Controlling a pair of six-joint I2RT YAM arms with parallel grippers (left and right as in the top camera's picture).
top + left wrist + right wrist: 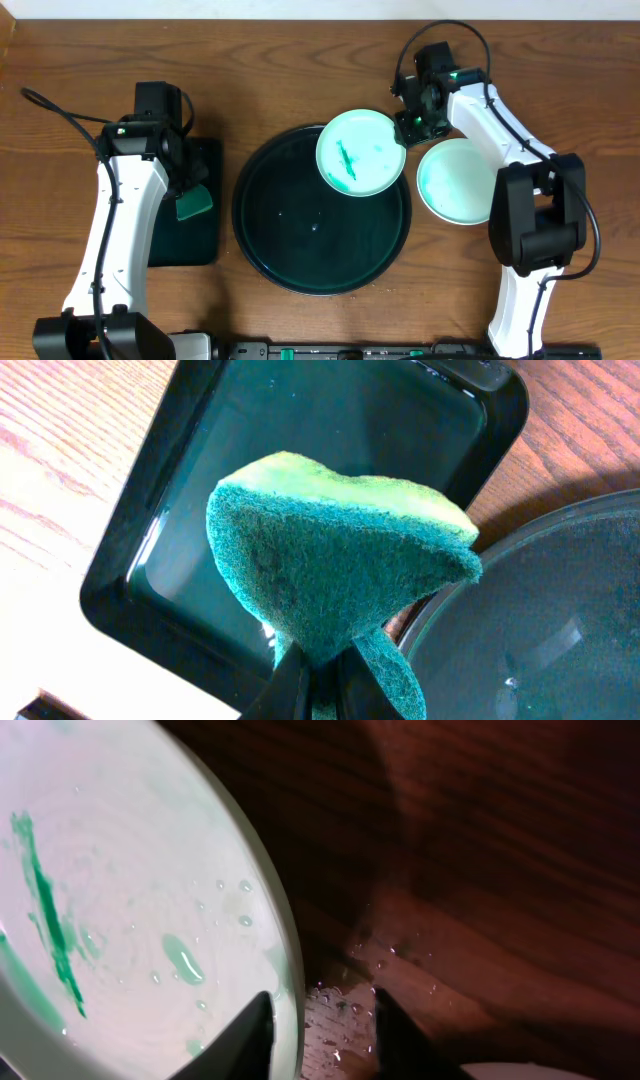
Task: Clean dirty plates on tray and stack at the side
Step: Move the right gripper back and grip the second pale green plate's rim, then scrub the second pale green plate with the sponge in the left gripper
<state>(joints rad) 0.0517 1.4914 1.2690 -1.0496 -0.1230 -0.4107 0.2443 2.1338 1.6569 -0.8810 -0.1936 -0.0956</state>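
Observation:
A pale turquoise plate (360, 152) with dark green smears lies over the upper right rim of the large round black tray (300, 250). My right gripper (408, 125) is open, its fingers either side of this plate's right edge. In the right wrist view one finger is over the plate (120, 900) and wet wood shows between the rim and the other finger of the gripper (320, 1010). A second pale turquoise plate (455, 180), without smears, sits on the table to the tray's right. A white plate is out of view. My left gripper (185, 190) is shut on a green sponge (193, 203).
A smaller rectangular black tray (190, 245) lies left of the round tray, under the sponge. In the left wrist view the sponge (340, 560) hangs from the gripper (320, 660) over this wet tray (300, 420), with the round tray's rim (440, 610) at the right.

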